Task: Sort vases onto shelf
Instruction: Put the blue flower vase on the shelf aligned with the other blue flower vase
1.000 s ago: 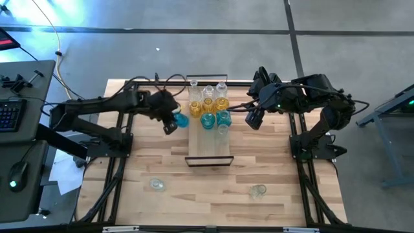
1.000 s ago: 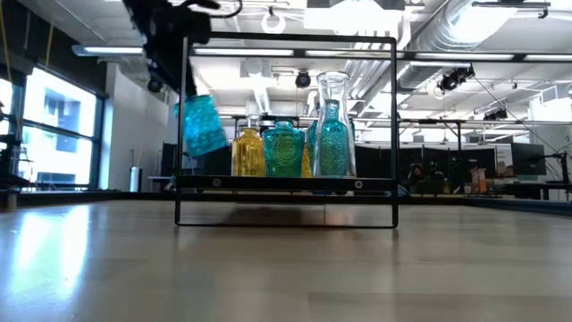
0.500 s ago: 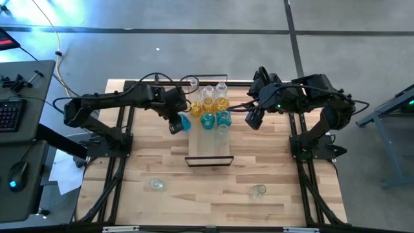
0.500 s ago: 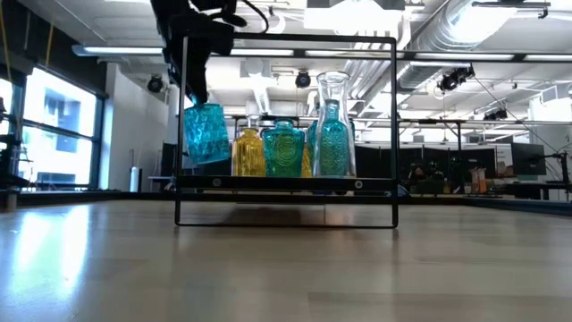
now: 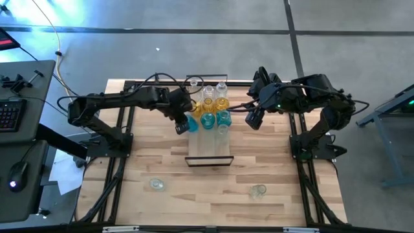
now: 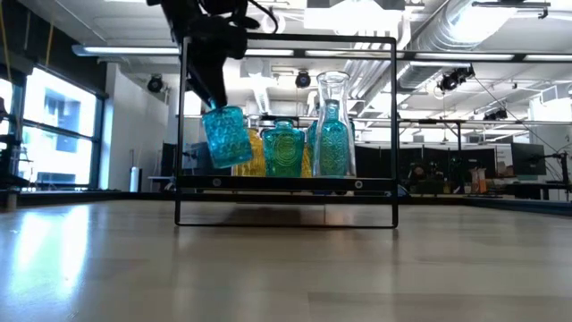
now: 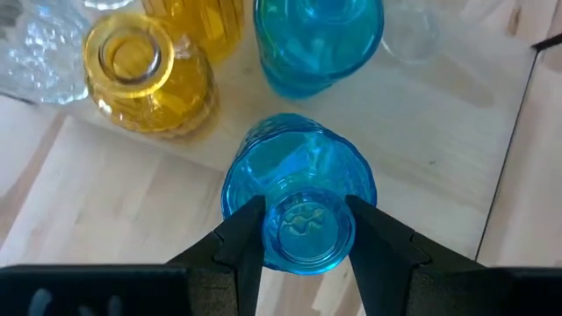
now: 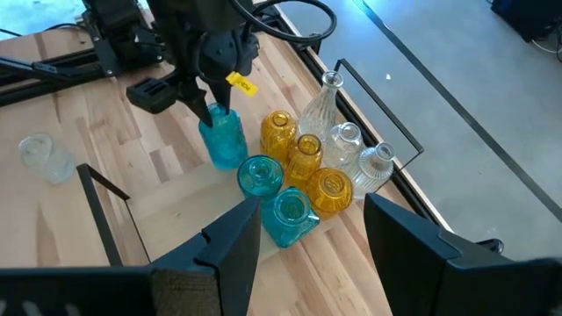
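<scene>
Left gripper (image 7: 303,230) is clamped on the neck of a teal vase (image 7: 299,180), both dark fingers (image 7: 241,241) pressed against the glass just under the mouth. That vase hangs mouth-up, slightly tilted in the low view, its base just above the shelf (image 5: 208,150) board at the edge nearest the left arm. Its long axis runs close to vertical, so by my reading the coming move is mostly a short drop, with a touch of straightening so the base lands flat.

Just beside it, toward the right arm, stand two more teal vases (image 5: 208,120), and behind them the amber vases (image 5: 207,103) and clear vases (image 5: 193,83) toward the far end of the board. The nearest teal neighbour sits close enough that a sideways drift could knock it.

Right gripper (image 5: 253,119) hovers off the opposite side of the shelf with its jaws apart and nothing between them; the left arm is plainly the nearer one for this placement. Two clear vases on the tabletop (image 5: 156,184), near the front edge, are not yet sorted
</scene>
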`<action>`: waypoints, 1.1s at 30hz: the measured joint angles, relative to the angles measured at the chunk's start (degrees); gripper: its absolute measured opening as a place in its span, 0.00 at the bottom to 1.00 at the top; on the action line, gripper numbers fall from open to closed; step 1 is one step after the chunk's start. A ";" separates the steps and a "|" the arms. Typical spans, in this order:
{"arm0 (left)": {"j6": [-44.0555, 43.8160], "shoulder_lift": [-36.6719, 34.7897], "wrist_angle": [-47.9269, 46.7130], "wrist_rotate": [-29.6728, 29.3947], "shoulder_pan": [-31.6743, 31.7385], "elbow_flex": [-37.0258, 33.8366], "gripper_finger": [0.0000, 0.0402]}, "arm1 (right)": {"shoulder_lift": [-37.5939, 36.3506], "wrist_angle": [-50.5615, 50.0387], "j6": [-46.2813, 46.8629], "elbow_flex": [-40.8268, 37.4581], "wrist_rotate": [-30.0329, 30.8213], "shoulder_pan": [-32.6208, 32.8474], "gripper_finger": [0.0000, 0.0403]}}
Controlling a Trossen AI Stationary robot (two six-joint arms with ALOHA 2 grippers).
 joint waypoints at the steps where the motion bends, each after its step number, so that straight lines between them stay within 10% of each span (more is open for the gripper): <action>1: -0.25 0.00 0.31 0.11 0.00 0.00 0.31 | 0.00 0.00 0.00 0.00 0.00 0.00 0.46; 33: -2.47 1.97 1.94 1.74 2.05 0.04 0.32 | -0.01 0.00 -0.01 0.00 -0.87 0.00 0.46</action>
